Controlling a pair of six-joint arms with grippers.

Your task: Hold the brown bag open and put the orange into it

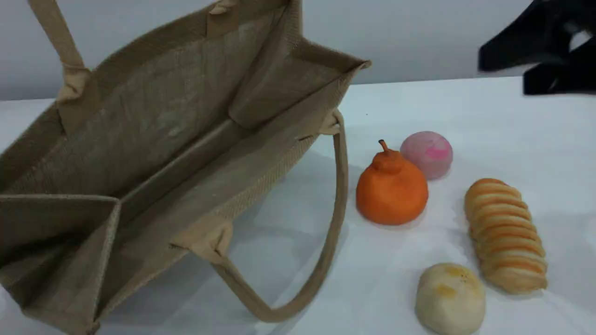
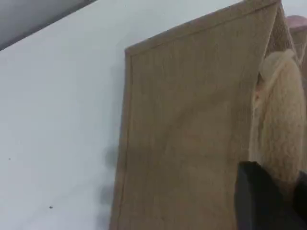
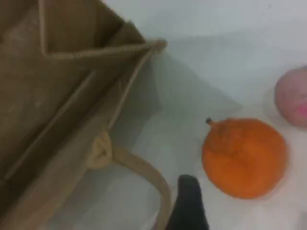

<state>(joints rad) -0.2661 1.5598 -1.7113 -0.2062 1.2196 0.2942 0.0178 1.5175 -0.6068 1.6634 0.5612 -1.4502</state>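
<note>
Holding the far handle point(image 2: 280, 120) of the brown bag point(image 1: 153, 153), the left jaws are closed tight on the beige strap; in the left wrist view you see only a dark fingertip point(image 2: 256, 196) beside the strap and the bag's outer wall. The right gripper point(image 1: 540, 51) hangs high at the far right of the scene view with its jaws wide and empty; one dark fingertip point(image 3: 189, 203) shows in its own camera, well above the bench point(image 1: 489, 116).

Note the bag's state: the mouth gapes toward the camera, the near wall leans down, and the near handle point(image 1: 335, 214) droops onto the bench between the bag and the foods. The interior appears empty.

Locate the orange point(image 1: 392, 188). It sits upright on the bench just right of the drooping handle, knob and stem up, with the pink ball point(image 1: 427, 153) close behind it. A ridged bread roll point(image 1: 505, 235) and a pale bun point(image 1: 449, 298) lie further right and nearer.

Judge the step as follows: the bag is held open; the orange is not yet gripped. The next move calls for lowering the right jaws over the orange, spanning its widest part. Avoid the pink ball and the handle loop.
</note>
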